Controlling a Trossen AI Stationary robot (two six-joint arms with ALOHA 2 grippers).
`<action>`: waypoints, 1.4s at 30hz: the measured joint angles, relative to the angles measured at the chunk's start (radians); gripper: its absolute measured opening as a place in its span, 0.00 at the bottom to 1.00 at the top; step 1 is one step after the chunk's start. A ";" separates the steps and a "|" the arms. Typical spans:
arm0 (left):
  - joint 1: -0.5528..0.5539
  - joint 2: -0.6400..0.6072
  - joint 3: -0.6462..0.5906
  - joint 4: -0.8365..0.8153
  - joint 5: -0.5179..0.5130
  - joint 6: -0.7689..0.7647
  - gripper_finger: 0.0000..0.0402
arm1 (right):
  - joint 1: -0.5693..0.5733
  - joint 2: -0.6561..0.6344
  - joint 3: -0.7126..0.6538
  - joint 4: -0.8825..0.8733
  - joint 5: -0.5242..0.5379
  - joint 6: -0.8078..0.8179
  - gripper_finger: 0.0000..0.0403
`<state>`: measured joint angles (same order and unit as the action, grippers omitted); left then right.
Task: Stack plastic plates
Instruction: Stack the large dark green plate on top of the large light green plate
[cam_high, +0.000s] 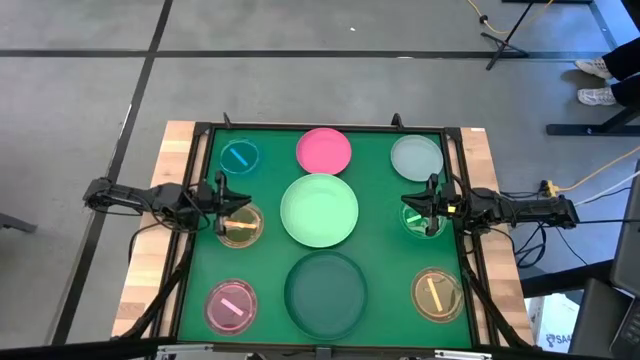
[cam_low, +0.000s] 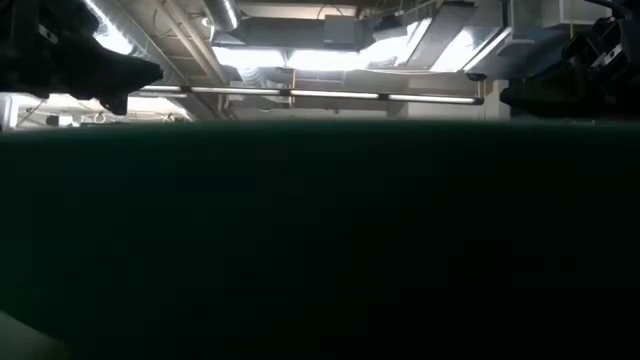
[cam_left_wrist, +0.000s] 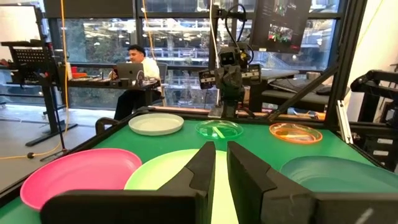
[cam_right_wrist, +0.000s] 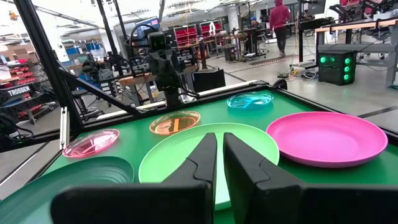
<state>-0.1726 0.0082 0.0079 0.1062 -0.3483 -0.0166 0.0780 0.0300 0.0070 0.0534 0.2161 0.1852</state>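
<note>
Nothing is stacked yet, judging by how the plates are lying: all nine are sitting singly on the green mat (cam_high: 385, 205), none on another, so the whole job seems to be ahead.

The left gripper (cam_high: 228, 197) is hovering with its fingers nearly closed and holding nothing, right above the small orange-bar plate (cam_high: 240, 224). Just ahead of it the light green plate (cam_high: 319, 209) is lying at the middle of the mat, with the pink plate (cam_high: 324, 150) off to one side and the dark green plate (cam_high: 325, 290) off to the other. Further out, the small cyan-bar plate (cam_high: 239, 156) and the small pink-bar plate (cam_high: 231, 305) are resting at the mat's corners on this arm's side.

The right gripper (cam_high: 421, 207) is facing it across the mat, fingers likewise nearly closed and empty, hanging over the small green-bar plate (cam_high: 424, 219). Beyond it to one side the pale plate (cam_high: 416, 157) is lying, and to the other the small yellow-bar plate (cam_high: 437, 293).

In the left wrist view a person (cam_left_wrist: 137, 68) is sitting at a desk well beyond the table.
</note>
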 joint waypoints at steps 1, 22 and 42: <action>0.000 0.000 0.000 0.026 -0.013 0.000 0.09 | 0.000 0.000 0.000 0.000 0.000 0.000 0.06; 0.010 0.080 0.000 0.264 0.015 0.017 0.09 | 0.000 0.027 -0.001 0.137 0.091 0.005 0.06; 0.105 0.377 0.000 0.439 0.057 0.022 0.09 | 0.000 0.620 0.259 0.138 0.065 -0.087 0.06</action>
<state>-0.0677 0.3856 0.0082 0.5452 -0.2909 0.0051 0.0780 0.6501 0.2661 0.1917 0.2810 0.0980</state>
